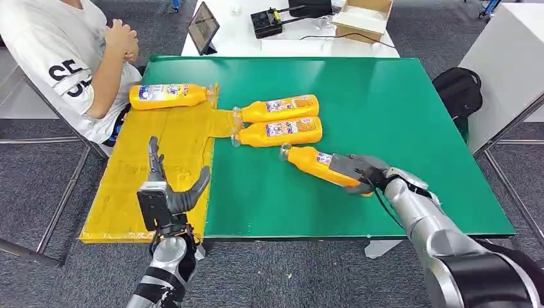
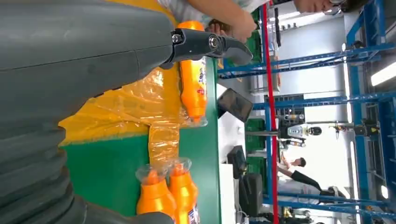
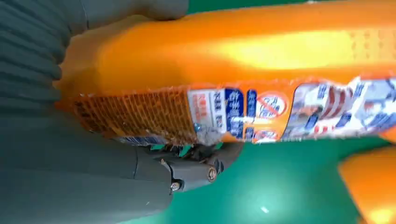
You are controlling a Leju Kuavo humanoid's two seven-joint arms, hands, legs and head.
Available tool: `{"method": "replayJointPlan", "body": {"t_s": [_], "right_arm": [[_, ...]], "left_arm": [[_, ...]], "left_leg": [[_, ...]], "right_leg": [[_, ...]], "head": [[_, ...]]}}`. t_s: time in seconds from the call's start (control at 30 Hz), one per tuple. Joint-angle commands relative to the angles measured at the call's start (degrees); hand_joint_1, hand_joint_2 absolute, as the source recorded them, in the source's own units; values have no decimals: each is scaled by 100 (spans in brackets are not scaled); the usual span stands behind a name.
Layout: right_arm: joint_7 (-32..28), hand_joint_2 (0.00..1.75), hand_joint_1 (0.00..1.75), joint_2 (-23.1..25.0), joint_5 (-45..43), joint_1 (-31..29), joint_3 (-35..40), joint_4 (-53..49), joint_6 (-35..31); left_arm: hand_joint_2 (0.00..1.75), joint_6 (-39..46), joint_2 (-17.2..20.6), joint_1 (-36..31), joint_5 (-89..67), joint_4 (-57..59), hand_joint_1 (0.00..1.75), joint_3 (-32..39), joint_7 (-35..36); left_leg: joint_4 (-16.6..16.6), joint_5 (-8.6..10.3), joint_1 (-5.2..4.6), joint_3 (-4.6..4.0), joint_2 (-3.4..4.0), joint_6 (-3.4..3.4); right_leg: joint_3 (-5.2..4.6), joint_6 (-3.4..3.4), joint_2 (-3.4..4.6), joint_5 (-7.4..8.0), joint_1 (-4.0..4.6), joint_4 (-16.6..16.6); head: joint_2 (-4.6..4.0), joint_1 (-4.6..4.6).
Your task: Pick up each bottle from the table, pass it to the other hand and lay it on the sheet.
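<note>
Four orange bottles with printed labels are in the head view. One bottle lies on the yellow sheet at its far end. Two bottles lie side by side on the green table, caps toward the sheet. My right hand grips the base end of the fourth bottle, which points diagonally toward the far left. My left hand hovers over the sheet's near part, fingers spread, holding nothing.
A person in a white shirt sits at the table's far left corner, hands near the sheet's far end. Behind stands a white table with a tablet and a cardboard box. A black backpack lies on the floor at the right.
</note>
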Motion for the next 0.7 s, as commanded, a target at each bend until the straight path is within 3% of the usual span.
{"method": "replayJointPlan", "body": {"t_s": [0.03,0.17,0.23,0.37,0.47,0.57,0.7], "right_arm": [[-760,175,175,730,-615,818,-392,-332,-969],[-1060,175,175,963,-915,1085,-619,-954,-1385],[-1327,175,175,1225,-1216,1453,-876,-1918,-1897],[-1824,175,175,1766,-1263,2769,-975,-4861,-3333],[-2170,175,175,2014,-1259,3408,-870,-6114,-4197],[-2391,175,175,2042,-1274,3695,-786,-6593,-4843],[-2572,175,175,2106,-1223,3923,-844,-6479,-4843]], "left_arm": [[175,44,93,-99,0,292,0,-79,19],[175,51,83,-36,-33,242,0,-63,19],[175,71,50,-2,-46,226,0,-51,19],[175,134,-35,102,-73,148,0,-118,19],[175,15,-116,115,17,220,0,-141,19],[175,-407,-210,109,173,355,0,-140,19],[175,-1458,-306,137,503,552,0,-299,19]], "left_leg": [[-10,-13,8,32,18,-2],[-9,-19,8,31,37,-11],[-7,-19,8,28,32,-10],[-2,-24,7,22,25,-8],[-2,-26,9,14,16,-9],[-2,-26,11,8,-3,-8],[-3,-29,8,9,-25,-4]], "right_leg": [[28,-20,13,-4,12,-13],[16,-18,32,-1,11,-9],[13,-21,27,-5,11,-5],[12,-23,23,-13,10,2],[6,-23,18,-18,10,4],[9,-22,-5,-26,8,4],[17,-27,-29,-34,8,-3]], "head": [[0,-2],[0,-2],[0,-2],[0,2],[0,-4],[0,-2],[0,-2]]}}
